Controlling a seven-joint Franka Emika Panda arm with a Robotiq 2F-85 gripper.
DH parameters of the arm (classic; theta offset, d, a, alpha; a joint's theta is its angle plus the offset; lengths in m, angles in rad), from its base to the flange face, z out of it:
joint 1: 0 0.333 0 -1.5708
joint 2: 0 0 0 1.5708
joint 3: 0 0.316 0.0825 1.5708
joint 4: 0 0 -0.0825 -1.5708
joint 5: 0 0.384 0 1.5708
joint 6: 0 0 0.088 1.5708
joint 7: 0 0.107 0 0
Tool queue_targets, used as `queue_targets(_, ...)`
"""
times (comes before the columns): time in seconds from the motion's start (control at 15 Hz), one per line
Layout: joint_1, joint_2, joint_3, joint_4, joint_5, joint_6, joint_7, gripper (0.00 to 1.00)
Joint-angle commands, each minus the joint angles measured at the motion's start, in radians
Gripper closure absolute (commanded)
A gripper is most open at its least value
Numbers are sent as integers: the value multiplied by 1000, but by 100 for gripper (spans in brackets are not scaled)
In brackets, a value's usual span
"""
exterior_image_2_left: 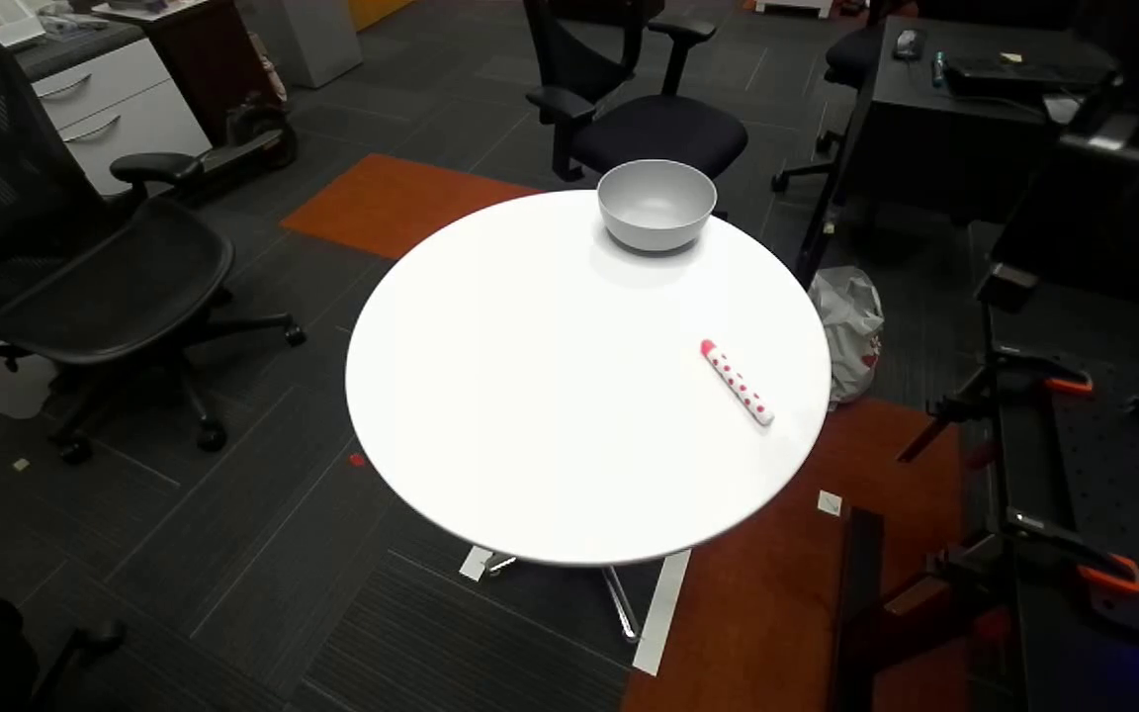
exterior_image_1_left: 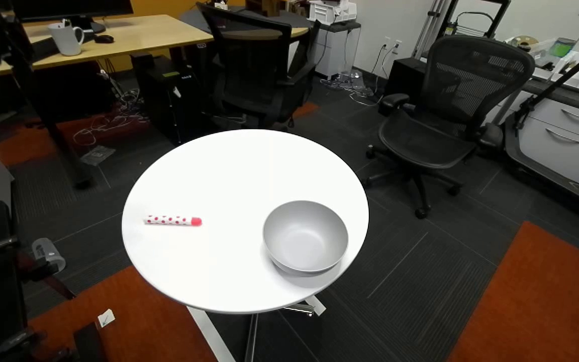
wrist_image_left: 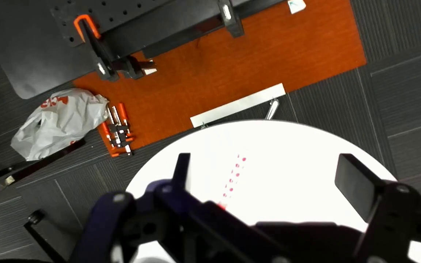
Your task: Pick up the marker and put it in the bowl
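- Marker (exterior_image_1_left: pixel 171 220), white with red dots and 1 solid red end, lies flat on the round white counter (exterior_image_1_left: pixel 229 271).
- Its red end is nearer the bowl (exterior_image_1_left: pixel 305 246) than its white end; marker and bowl sit well apart.
- The bowl, plain grey and smooth-sided, stands upright on the counter close to its edge in both exterior views.
- In the wrist view, the pincer (wrist_image_left: pixel 269 175) stands with its 2 fingers (wrist_image_left: pixel 358 186) spread wide.
- The marker shows between those fingers from there, resting on the counter, its red end partly hidden behind the pincer's dark parts.
- A crumpled white plastic bag (wrist_image_left: pixel 62 120) lies on the floor just beside some red-handled tools (wrist_image_left: pixel 119 128).
- In an exterior view, a black mesh office chair (exterior_image_1_left: pixel 470 85) stands on dark carpet (exterior_image_1_left: pixel 395 281) near the counter.
- At the back there, a white mug (exterior_image_1_left: pixel 67 41) stands on a wooden desk (exterior_image_1_left: pixel 159 32) near a computer mouse (exterior_image_1_left: pixel 103 38).
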Motion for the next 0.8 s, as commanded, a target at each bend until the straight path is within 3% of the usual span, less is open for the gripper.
queue_targets(0.0, -22, 101, -16, -44, 5, 182, 91, 0)
queue_targets(0.4, -51, 322, -54, -78, -32, 508, 217, 0)
queue_targets(0.73, -63, 496, -122, -41, -147, 671, 341, 0)
